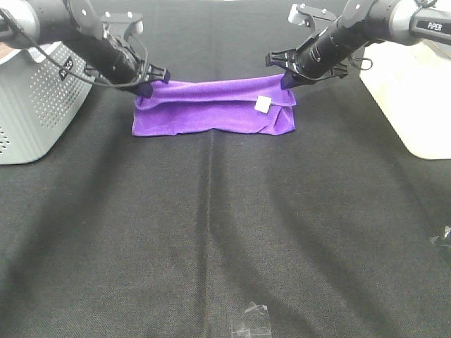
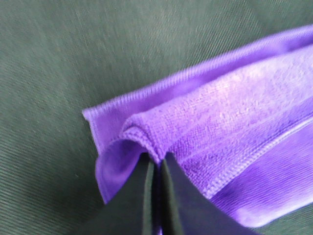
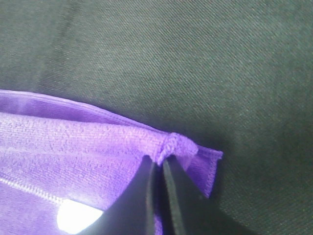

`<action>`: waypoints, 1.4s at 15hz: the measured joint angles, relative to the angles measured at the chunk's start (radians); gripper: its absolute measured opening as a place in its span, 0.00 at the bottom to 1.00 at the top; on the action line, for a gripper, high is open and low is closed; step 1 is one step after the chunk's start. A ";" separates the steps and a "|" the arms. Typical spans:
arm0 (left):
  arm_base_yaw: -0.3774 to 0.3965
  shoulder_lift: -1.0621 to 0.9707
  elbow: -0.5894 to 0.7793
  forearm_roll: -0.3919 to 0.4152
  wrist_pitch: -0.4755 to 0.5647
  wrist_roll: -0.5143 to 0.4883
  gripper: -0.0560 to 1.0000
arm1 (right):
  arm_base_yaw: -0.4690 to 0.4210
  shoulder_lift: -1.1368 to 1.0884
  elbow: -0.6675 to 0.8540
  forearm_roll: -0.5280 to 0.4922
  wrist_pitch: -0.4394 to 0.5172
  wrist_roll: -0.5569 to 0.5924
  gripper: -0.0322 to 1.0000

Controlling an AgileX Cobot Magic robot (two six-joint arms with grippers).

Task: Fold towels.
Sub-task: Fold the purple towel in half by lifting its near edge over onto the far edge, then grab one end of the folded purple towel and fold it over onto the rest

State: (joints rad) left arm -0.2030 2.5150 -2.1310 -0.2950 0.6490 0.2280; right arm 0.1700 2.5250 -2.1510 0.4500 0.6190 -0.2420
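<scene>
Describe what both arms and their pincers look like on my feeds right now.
Both arms are black, tubular and jointed. The right arm has a grey segment with white PiPER lettering; the left arm carries a small white marking. Thin black cables loop beside each wrist. The left pincer and right pincer have matte black fingers tapering to narrow wedge tips.

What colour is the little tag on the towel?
White; the tag stands out against the purple towel, best in the exterior high view.

The towel is held by both pincers, partly raised off the table, between a basket on my left and a box on my right.
</scene>
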 joint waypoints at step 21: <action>0.110 0.060 -0.156 -0.148 0.375 -0.059 0.80 | 0.000 -0.047 -0.137 -0.074 0.392 0.023 0.66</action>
State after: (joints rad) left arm -0.0930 2.5750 -2.2870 -0.4430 1.0240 0.1690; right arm 0.1700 2.4780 -2.2880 0.3760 1.0110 -0.2190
